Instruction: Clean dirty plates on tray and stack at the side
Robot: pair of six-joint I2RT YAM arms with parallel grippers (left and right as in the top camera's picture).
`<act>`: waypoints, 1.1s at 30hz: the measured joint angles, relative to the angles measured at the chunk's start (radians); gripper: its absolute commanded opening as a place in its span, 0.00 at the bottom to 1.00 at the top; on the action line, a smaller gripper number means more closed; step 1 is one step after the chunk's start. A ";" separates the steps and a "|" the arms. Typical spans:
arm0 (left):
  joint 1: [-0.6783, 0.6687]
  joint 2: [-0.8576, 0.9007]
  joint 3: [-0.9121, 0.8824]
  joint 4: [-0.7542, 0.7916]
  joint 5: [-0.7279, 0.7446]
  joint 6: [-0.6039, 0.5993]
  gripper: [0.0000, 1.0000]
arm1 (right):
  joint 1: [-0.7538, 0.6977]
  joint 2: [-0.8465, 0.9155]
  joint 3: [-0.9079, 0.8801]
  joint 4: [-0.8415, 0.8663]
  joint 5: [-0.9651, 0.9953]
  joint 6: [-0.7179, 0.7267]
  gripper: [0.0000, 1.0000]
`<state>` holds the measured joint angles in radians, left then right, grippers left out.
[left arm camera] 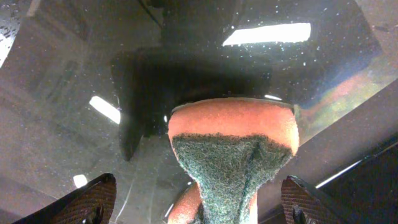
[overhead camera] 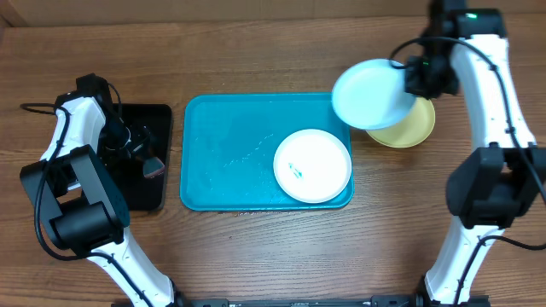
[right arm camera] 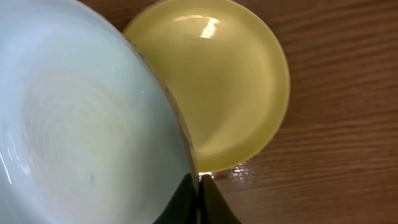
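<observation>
The teal tray (overhead camera: 222, 153) lies mid-table. A white plate (overhead camera: 312, 165) with a small green smear sits in its right end. My right gripper (overhead camera: 418, 77) is shut on the rim of the pale blue plate (overhead camera: 371, 94) and holds it in the air over the tray's far right corner, partly above the yellow-green plate (overhead camera: 408, 126), which lies on the table right of the tray. In the right wrist view the fingers (right arm camera: 199, 186) pinch the blue plate (right arm camera: 81, 118) beside the yellow-green plate (right arm camera: 230, 81). My left gripper (left arm camera: 198, 202) is open around an orange-and-green sponge (left arm camera: 233, 149).
A narrow black tray (overhead camera: 149, 153) lies left of the teal tray, under my left gripper (overhead camera: 141, 145); the sponge rests on it. Both arm bases stand at the table's front corners. Water spots mark the wood by the yellow-green plate (right arm camera: 239, 174).
</observation>
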<state>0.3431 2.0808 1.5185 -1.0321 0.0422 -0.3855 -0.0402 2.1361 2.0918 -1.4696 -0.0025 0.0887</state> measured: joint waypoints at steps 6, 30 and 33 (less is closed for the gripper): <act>0.000 0.000 0.000 0.000 0.000 0.000 0.85 | -0.111 -0.005 -0.122 0.128 -0.039 -0.022 0.04; 0.000 0.000 0.000 0.000 0.000 0.000 0.88 | 0.105 -0.005 -0.299 0.246 -0.361 -0.387 0.78; 0.000 0.000 0.000 0.000 0.001 0.000 0.88 | 0.207 -0.005 -0.303 0.247 -0.287 -0.416 0.77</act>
<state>0.3431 2.0808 1.5185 -1.0325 0.0433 -0.3859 0.1669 2.1307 1.7889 -1.2228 -0.2893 -0.3271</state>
